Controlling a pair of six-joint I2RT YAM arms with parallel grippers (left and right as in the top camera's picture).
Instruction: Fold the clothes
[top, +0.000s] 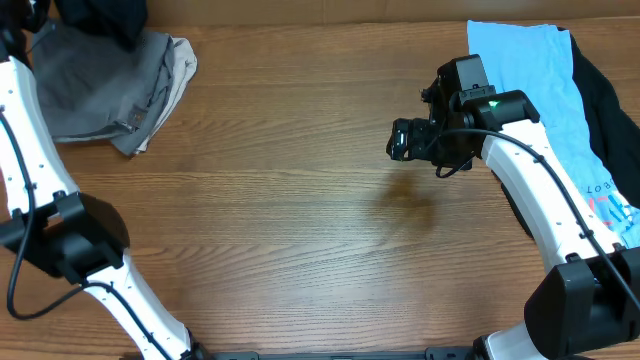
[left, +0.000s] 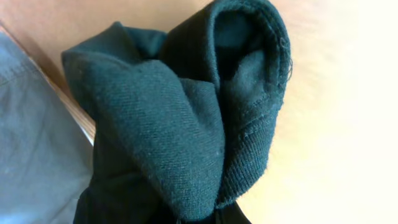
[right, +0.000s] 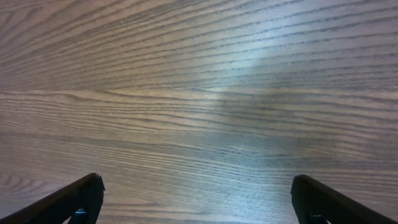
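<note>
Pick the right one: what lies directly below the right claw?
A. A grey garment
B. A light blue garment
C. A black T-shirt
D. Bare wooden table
D: the right wrist view shows only the wood grain of the table between the wide-open fingers of the right claw.

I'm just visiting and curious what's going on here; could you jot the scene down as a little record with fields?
Surface: wooden table
Far left pile: grey garment, beige garment
Far right pile: light blue garment, black garment beside it
Left jaws: hidden; bunched black cloth fills that camera
Right jaws: open, above bare wood, holding nothing
</note>
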